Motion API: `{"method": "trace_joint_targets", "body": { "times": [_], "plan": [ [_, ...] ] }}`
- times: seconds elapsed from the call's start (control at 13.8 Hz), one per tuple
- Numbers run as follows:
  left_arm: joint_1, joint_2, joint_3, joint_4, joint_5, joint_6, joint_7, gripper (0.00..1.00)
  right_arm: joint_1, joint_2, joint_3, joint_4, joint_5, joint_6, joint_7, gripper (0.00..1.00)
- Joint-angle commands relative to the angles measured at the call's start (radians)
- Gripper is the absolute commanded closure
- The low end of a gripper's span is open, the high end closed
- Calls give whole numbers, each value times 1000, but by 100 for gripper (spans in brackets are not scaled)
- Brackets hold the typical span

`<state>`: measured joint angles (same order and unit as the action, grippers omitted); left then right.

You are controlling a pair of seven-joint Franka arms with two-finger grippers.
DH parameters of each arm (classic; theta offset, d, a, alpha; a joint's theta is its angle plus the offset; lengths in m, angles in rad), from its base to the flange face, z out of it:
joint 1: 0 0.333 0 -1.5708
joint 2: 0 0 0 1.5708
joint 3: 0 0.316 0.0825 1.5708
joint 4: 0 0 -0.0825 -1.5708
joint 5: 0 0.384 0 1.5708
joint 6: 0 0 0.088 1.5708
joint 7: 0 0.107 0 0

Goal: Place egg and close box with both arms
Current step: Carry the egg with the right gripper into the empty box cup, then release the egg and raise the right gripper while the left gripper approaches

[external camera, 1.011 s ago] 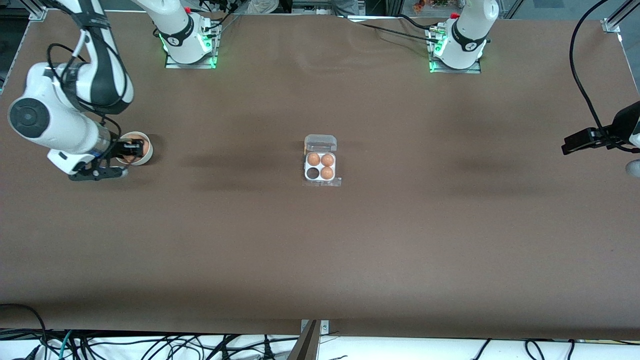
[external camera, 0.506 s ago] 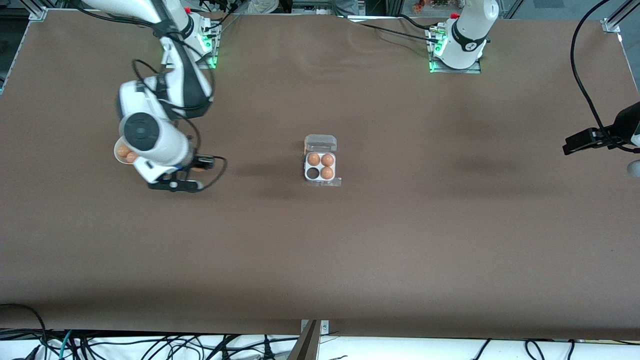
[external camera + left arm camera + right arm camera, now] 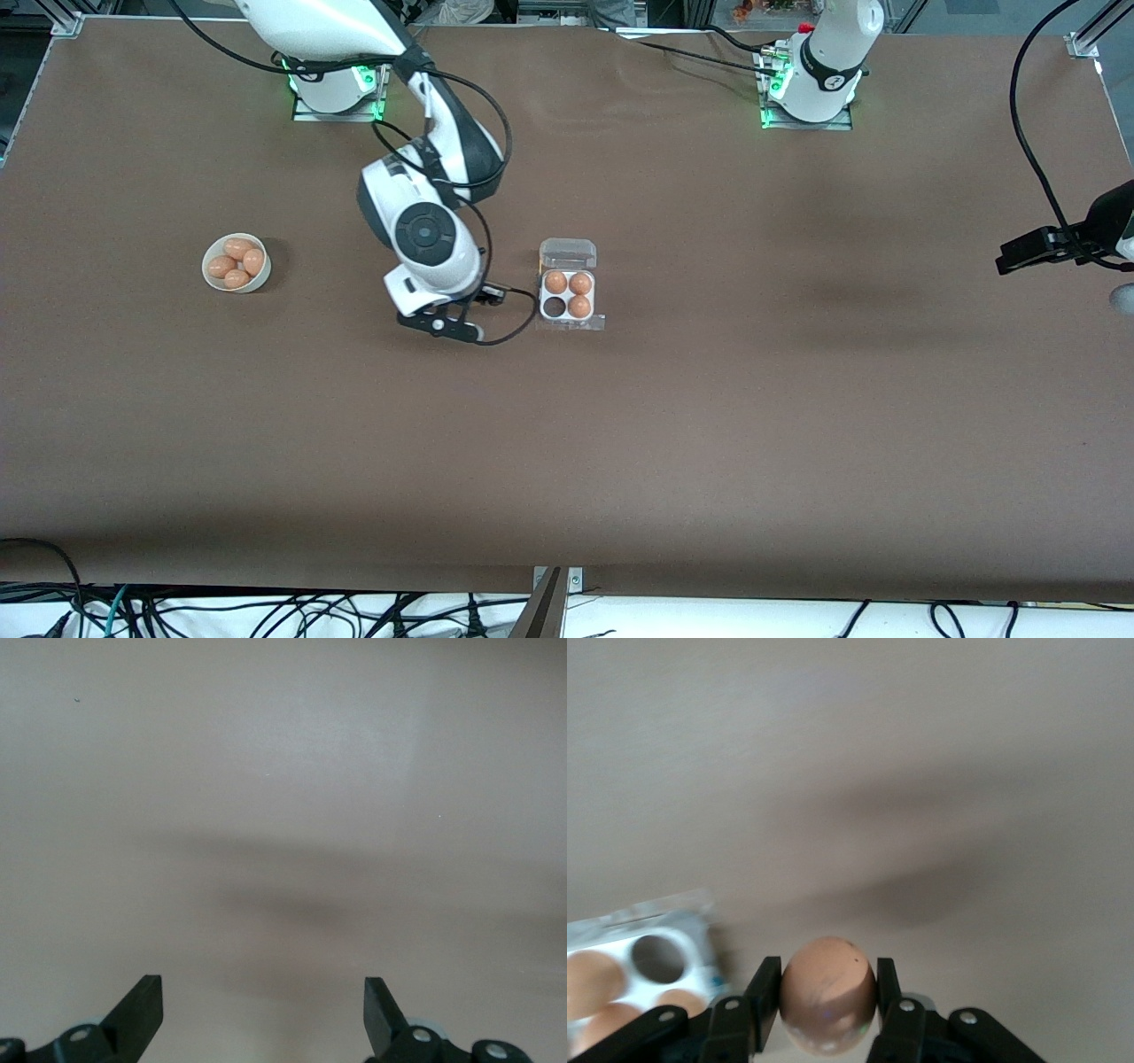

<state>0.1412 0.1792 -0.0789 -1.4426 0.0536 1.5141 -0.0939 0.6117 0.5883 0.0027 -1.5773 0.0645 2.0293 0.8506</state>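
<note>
The right gripper [image 3: 827, 1010] was clenched on a brown egg [image 3: 827, 990], one black finger [image 3: 764, 992] pressed to each side of it, the egg's rounded end standing out past the fingertips. In the front view this gripper [image 3: 483, 297] hung over bare table just beside the box [image 3: 568, 296], on the side toward the right arm's end of the table; the egg itself was hidden there under the wrist.

The box sat near the middle of the table with its clear lid [image 3: 568, 253] open and lying flat, hinged on the side farther from the front camera. Three of its four cells held eggs; the empty cell [image 3: 555, 307] was the one nearer the front camera and closest to the right fingers. From the right wrist view the box [image 3: 691, 930] lay just off to one side of the held egg, its empty cell [image 3: 658, 958] the nearest one to the fingers.

A white bowl [image 3: 213, 279] with four eggs stood well apart from the right gripper, toward the right arm's end of the table.

The left arm waited at its end of the table. Its gripper [image 3: 263, 1019] was released, fingers [image 3: 142, 1005] spread wide with only bare table between them
</note>
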Motion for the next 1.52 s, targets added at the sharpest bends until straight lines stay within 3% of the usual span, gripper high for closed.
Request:
{"method": "trace_joint_targets", "body": {
  "times": [0.0, 0.29, 1.01, 1.3, 1.44],
  "plan": [
    [-3, 14, 1, 31, -11, -9, 8, 0, 3, 86, 66, 126, 9, -17, 103, 63],
    [-2, 14, 2, 31, -11, -9, 14, 0, 48, 174, 69, 253, 9, -12, 171, 62],
    [-35, 14, -2, 25, -17, -17, 5, 0, 88, 229, 69, 258, 11, 45, 188, 59],
    [-54, 14, -2, 24, -17, -18, -3, 0, 89, 242, 69, 255, 9, 43, 179, 52],
    [-55, 14, -2, 24, -17, -18, -3, 0, 89, 248, 69, 256, 8, 43, 179, 40]
  ]
}}
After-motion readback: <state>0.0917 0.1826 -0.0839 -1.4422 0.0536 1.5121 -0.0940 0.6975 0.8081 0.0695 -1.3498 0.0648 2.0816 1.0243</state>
